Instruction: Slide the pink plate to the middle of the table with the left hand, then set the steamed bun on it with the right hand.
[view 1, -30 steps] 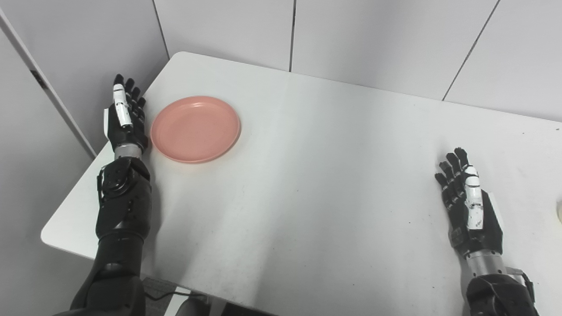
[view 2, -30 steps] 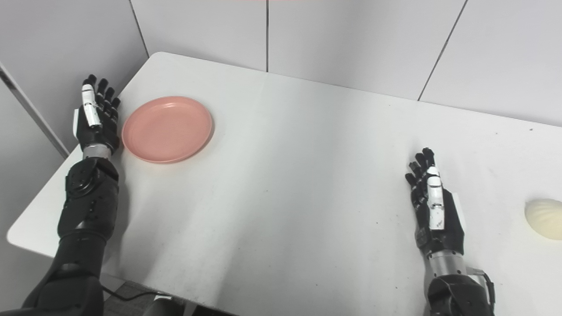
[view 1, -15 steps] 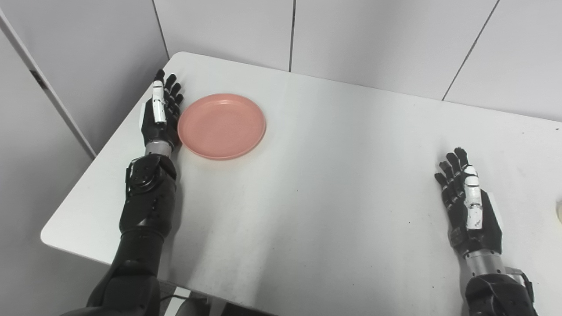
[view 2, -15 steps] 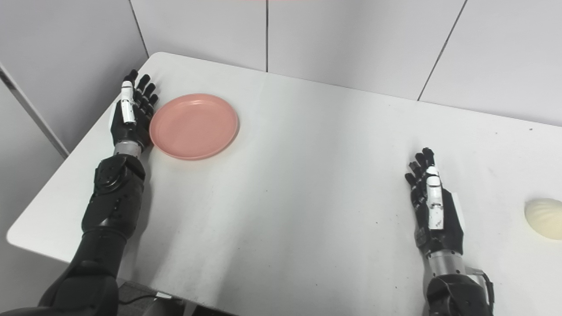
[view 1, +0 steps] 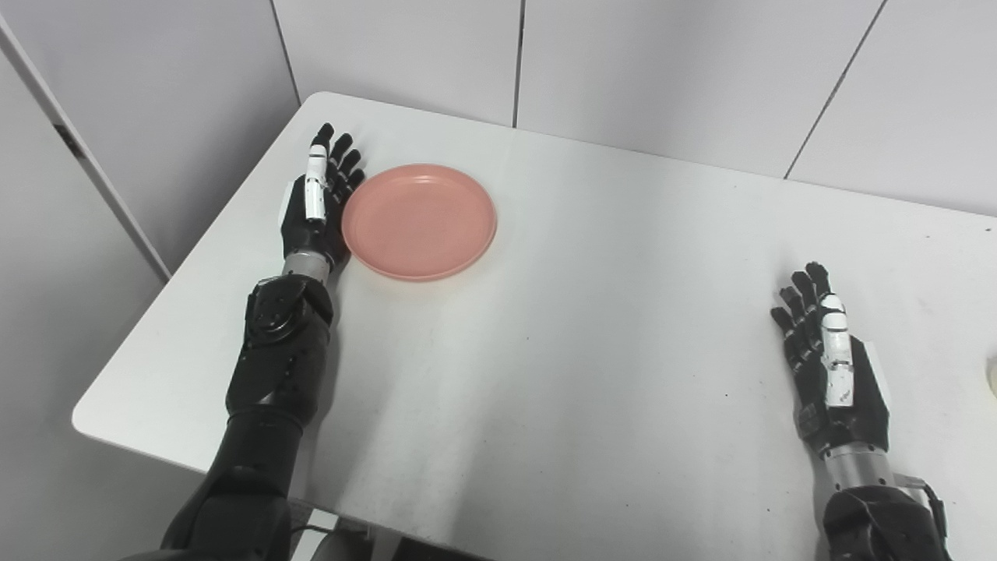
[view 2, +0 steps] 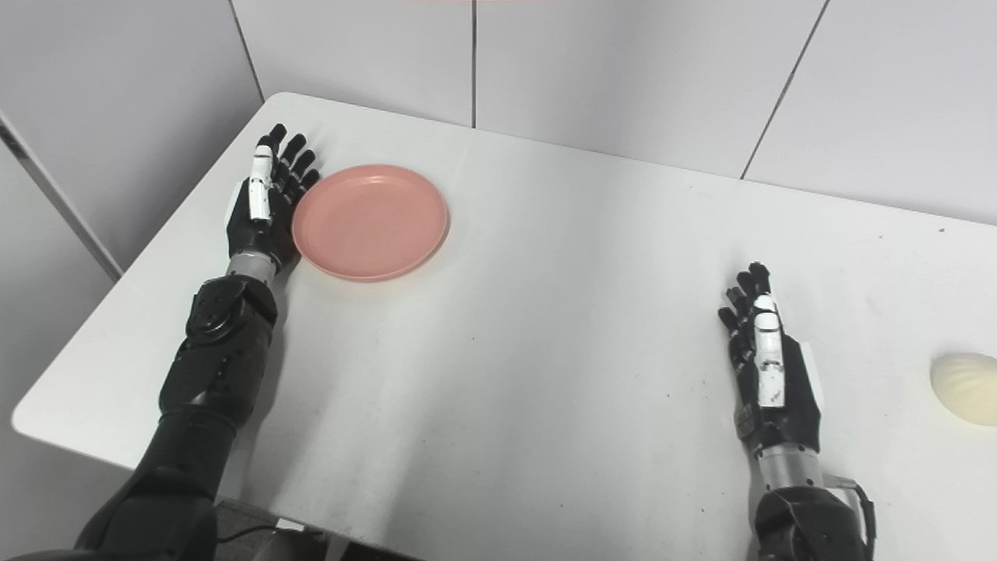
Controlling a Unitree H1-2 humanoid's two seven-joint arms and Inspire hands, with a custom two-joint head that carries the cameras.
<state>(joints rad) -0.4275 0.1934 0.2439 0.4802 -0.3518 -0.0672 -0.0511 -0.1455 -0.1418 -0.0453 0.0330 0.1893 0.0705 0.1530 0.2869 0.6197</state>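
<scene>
The pink plate (view 1: 419, 220) lies flat on the white table (view 1: 592, 327), in its far left part. My left hand (view 1: 315, 206) stands open on edge, fingers straight, pressed against the plate's left rim. Far to the right, my right hand (view 1: 829, 366) rests open on the table with nothing in it. The cream steamed bun (view 2: 966, 387) sits on the table to the right of that hand, a hand's width away; the left eye view shows only a sliver of the bun (view 1: 992, 374) at the picture's edge.
Grey wall panels (view 1: 670, 70) rise just behind the table's far edge, and another panel (view 1: 140, 117) stands to the left. The table's left edge (view 1: 195, 257) runs close beside my left forearm.
My left hand has swept to the right and slightly away from me, pushing the pink plate along with it toward the table's middle. The right hand and the bun stayed still.
</scene>
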